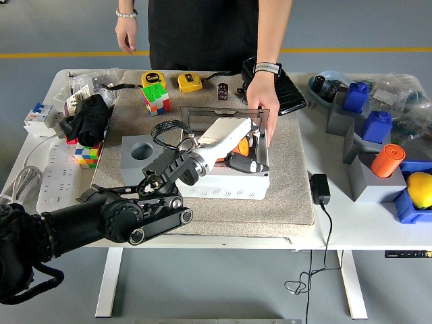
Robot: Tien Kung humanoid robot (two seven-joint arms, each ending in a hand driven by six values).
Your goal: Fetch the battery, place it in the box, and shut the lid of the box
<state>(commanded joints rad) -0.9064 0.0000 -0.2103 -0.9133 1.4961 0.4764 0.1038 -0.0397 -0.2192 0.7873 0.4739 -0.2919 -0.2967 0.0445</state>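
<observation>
Battery (237, 146): orange, inside white box (229, 183).
Left hand (237, 156): fingers partly hidden; grip cannot be told.
Person's hand (262, 108): steadying box's far rim.
Advice: battery seated flat before release.

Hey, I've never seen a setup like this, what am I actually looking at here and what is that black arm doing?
This is one picture from a camera high on a humanoid robot, looking down over a white table. The black arm from the left is the robot's own; its left hand reaches into an open white box on a beige mat. Whether it grips anything is hidden. Its right arm is out of view. A person stands at the far side, one hand on the box's far right edge. Around lie Rubik's cubes, tape measures, a grey block with a hole, an orange cylinder and a power strip.
</observation>
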